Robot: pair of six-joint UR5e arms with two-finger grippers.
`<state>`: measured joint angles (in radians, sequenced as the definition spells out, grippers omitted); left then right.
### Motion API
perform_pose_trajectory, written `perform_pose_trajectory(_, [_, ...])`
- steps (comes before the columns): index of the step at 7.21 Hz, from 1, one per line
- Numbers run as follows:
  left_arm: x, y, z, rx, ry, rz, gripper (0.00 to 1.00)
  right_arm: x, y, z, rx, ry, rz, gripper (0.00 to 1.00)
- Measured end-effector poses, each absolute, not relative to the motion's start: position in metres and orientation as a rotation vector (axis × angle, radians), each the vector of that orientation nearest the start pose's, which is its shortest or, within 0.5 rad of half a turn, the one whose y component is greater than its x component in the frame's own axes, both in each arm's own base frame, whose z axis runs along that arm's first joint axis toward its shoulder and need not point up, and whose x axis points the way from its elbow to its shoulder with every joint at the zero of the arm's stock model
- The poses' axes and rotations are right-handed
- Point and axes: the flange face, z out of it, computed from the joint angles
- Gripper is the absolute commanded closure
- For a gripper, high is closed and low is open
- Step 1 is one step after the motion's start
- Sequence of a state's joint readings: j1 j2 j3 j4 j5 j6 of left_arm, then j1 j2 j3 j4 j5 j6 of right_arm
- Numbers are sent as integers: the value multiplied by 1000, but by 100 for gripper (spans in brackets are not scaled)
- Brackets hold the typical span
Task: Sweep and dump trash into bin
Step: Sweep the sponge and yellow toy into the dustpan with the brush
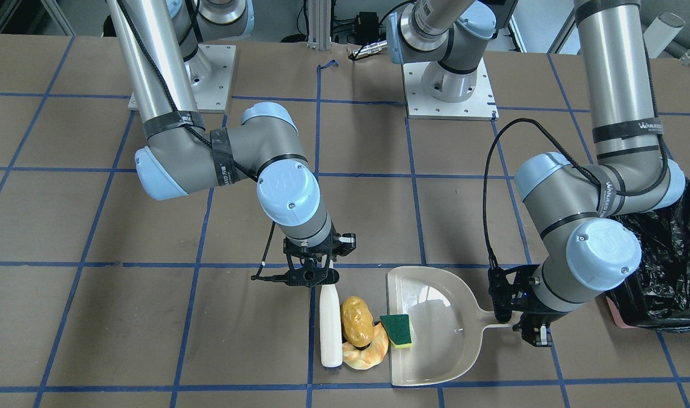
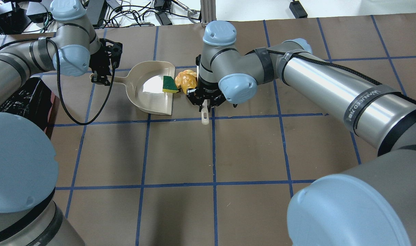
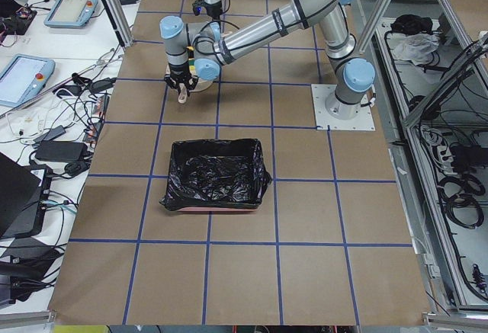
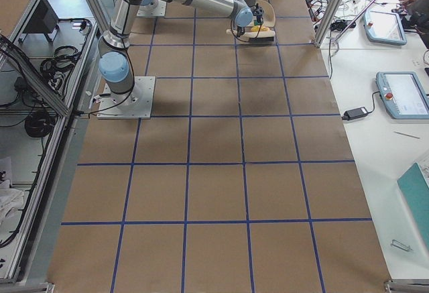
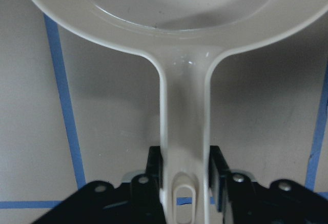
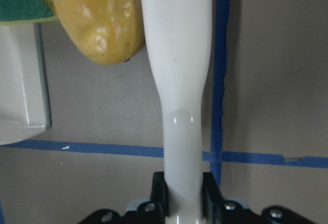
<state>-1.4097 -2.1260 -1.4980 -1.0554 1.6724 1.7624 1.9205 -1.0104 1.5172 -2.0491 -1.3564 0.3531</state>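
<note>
All three pieces sit bunched at the mouth of the dustpan (image 1: 441,345). The sponge wedge (image 1: 396,330) lies across the lip, partly in. The potato-like lump (image 1: 357,320) and the bitten doughnut (image 1: 370,356) tucked under its end rest on the table (image 1: 152,328) just outside, caught between that lip and the brush (image 1: 329,326). I judge the sponge light and soft, likely to snag on the lip. The lump looks glossy, hard and rounded, so it may roll or slide past the brush, and the doughnut is too thick to be ridden over. None needs gripping; a low, broadside push should carry them. My right gripper (image 6: 183,196) has its fingers closed on the brush's white handle. My left gripper (image 5: 184,178) is clamped either side of the dustpan's handle, by the hang-hole. Only the front view shows the doughnut clearly. My right wrist view hides it but shows the lump touching the brush. The bin (image 3: 217,174) shows only a corner in the overhead view. The left-end view shows it whole, black-lined and open, well apart from the pan on my left side.
</note>
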Motion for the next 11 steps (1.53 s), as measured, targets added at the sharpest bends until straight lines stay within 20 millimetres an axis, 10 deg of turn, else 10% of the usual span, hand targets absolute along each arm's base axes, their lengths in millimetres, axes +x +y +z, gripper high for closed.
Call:
perform_pose_trajectory(8, [-14,-685,247,-2314,-2246,-106,100,482,-549,244,224,2784,161,99])
perform_pose_trajectory(11, [-15,-685,247,-2314,-2245,-104,100,481,-548,263,230,2847,148,98])
